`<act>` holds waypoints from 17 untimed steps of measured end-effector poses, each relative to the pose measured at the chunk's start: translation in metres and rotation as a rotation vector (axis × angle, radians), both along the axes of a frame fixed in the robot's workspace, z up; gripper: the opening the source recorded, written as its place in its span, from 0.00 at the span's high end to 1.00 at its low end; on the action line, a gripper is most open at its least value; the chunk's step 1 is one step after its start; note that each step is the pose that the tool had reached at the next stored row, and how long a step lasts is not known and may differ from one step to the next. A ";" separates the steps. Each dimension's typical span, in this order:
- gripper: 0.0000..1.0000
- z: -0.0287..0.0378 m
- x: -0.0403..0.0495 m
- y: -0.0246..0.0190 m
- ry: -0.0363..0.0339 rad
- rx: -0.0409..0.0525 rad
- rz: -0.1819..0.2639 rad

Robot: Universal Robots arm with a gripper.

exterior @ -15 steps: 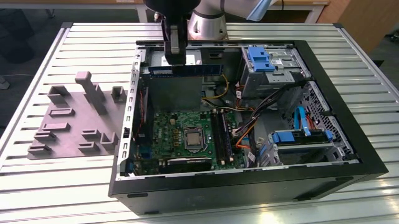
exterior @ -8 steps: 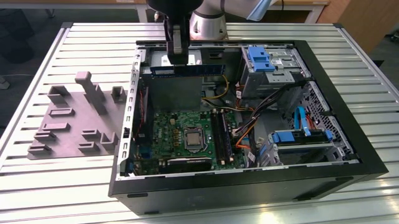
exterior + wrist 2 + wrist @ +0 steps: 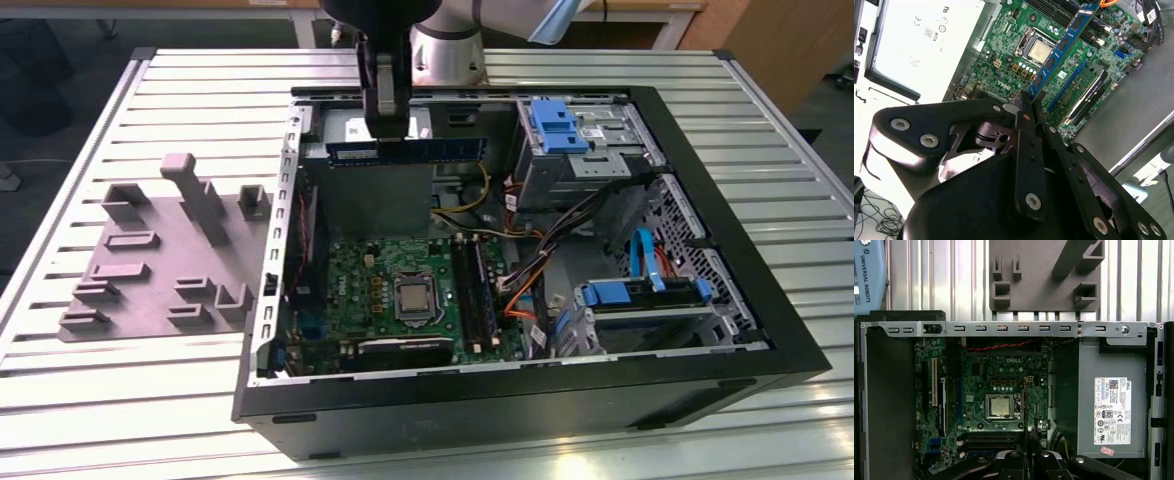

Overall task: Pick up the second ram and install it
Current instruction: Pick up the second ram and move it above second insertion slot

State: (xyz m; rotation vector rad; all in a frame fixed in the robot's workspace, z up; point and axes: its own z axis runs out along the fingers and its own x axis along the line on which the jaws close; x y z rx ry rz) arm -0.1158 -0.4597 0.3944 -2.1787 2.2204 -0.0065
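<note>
The second ram [image 3: 424, 150] is a long dark blue stick held level above the back of the open computer case [image 3: 534, 395] in the exterior view. My gripper [image 3: 387, 138] is shut on the middle of it. In the second wrist view the second ram [image 3: 1061, 47] reaches out from the gripper [image 3: 1026, 104] over the green motherboard [image 3: 1004, 65]. It hangs above and apart from the black memory sockets [image 3: 1066, 82], where another stick [image 3: 1086, 92] sits seated. In the first wrist view the second ram [image 3: 1026, 405] shows edge-on beside the processor [image 3: 1000, 406], with the sockets [image 3: 989, 440] below.
A grey moulded tray [image 3: 160, 260] with raised blocks lies on the slatted table at the exterior view's left. Inside the case are a silver power supply [image 3: 1109, 405], drive cages with blue tabs [image 3: 554, 125] and loose coloured cables [image 3: 534, 270] next to the sockets.
</note>
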 end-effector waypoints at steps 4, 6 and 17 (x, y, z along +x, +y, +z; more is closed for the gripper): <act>0.86 0.0000 0.0001 0.0000 0.0000 0.0000 0.000; 0.86 0.0000 0.0005 0.0000 0.0000 0.0001 0.000; 0.86 0.0000 0.0124 0.0000 0.0000 0.0000 0.000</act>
